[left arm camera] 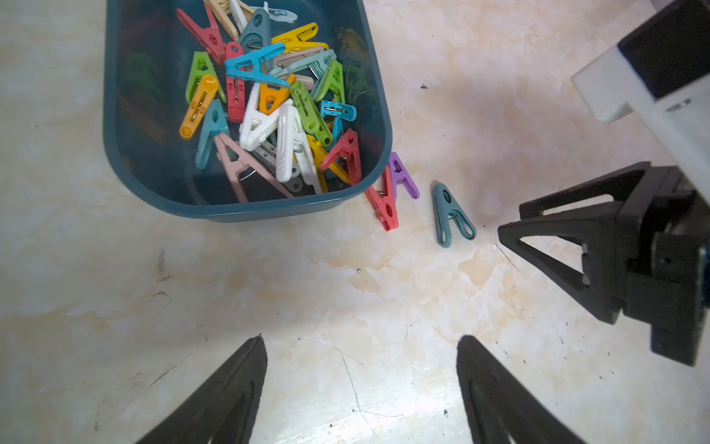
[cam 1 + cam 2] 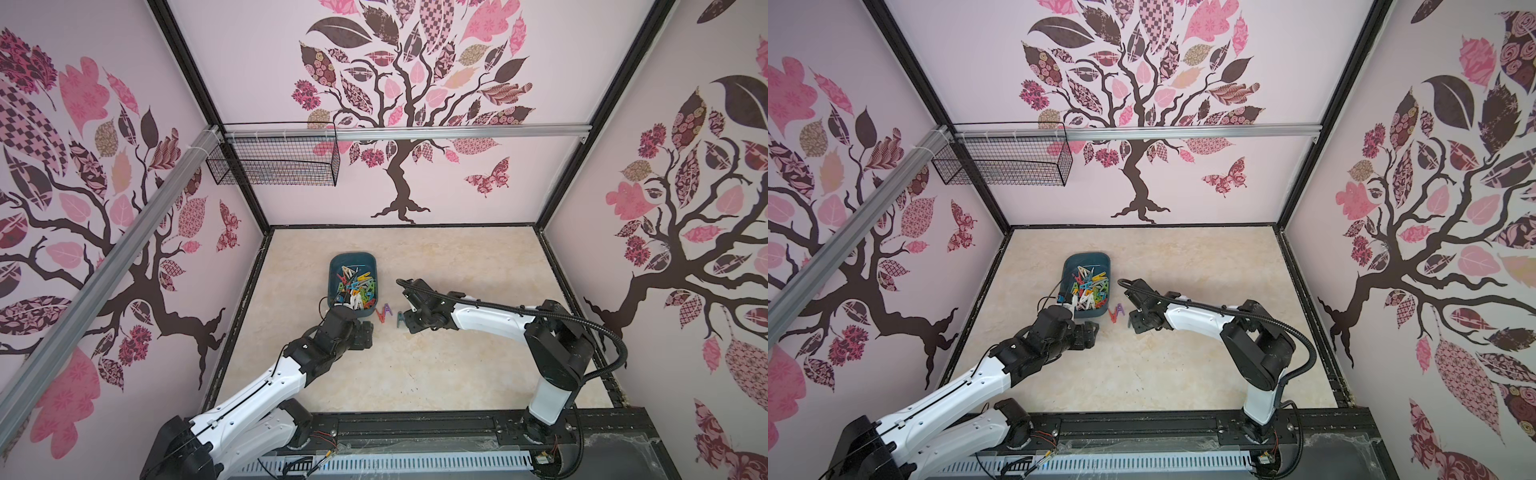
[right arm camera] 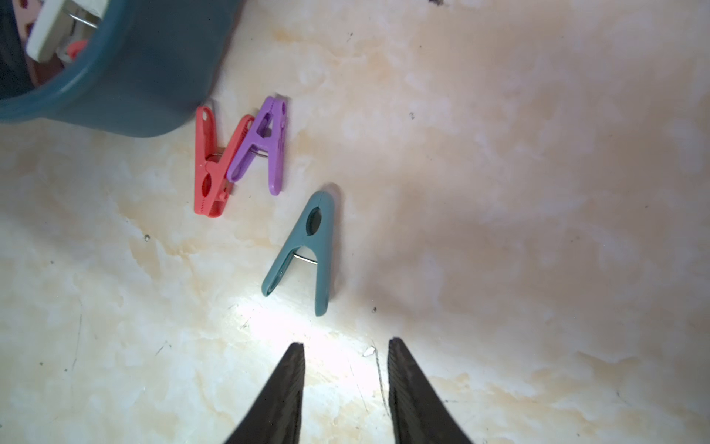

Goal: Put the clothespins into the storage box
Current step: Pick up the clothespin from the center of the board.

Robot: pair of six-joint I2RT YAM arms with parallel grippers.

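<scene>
Storage box (image 2: 353,259) sits on the counter (image 2: 415,374), left of centre in both top views; dark teal tub, upright, long axis running away from the robot. Most clothespins (image 1: 269,107) lie inside it in a loose heap of mixed colours: white, red, green, yellow, orange, blue, grey, pink; they are piled toward the near end and the right wall.

Three clothespins are outside the box, flat on the counter by its near right corner. The red clothespin (image 3: 209,173) lies just beside the box wall; I cannot tell whether it touches. The purple clothespin (image 3: 265,146) overlaps one leg of the red one, so the two touch. The teal clothespin (image 3: 307,250) lies apart from that pair, on the side away from the box, with its legs spread toward the right arm.

Left fingers (image 1: 238,384) are spread wide and released, with nothing between them; they hang over bare counter just in front of the near end of the box.

Right fingers (image 3: 280,396) are parted by a narrower gap and hold nothing; their tips point at the teal clothespin, close to its legs without touching.

A black wire basket (image 2: 274,166) hangs from the rail on the back wall, well apart from all of this.
</scene>
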